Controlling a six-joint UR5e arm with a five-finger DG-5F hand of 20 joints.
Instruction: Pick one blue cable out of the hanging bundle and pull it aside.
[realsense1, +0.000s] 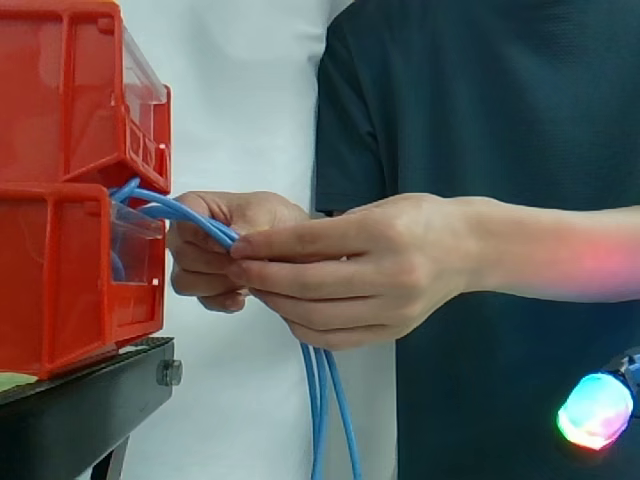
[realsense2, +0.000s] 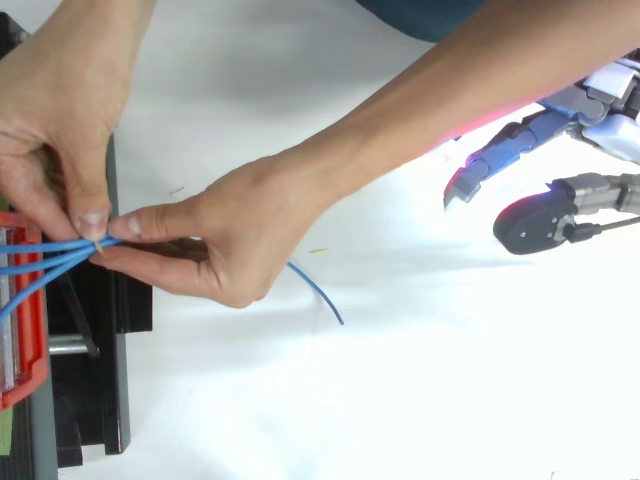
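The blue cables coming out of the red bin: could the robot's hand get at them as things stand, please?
Probably not. A person's hands pinch the blue cables beside the red bin, in the way, and the hand is open, well apart from them.

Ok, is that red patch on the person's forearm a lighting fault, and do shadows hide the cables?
Side view: red patch on the forearm sits above the robot hand, whose tip glows; likely its light. Top view: pink tinge on the forearm beside the robot hand; blue cables evenly lit, shadows soft.
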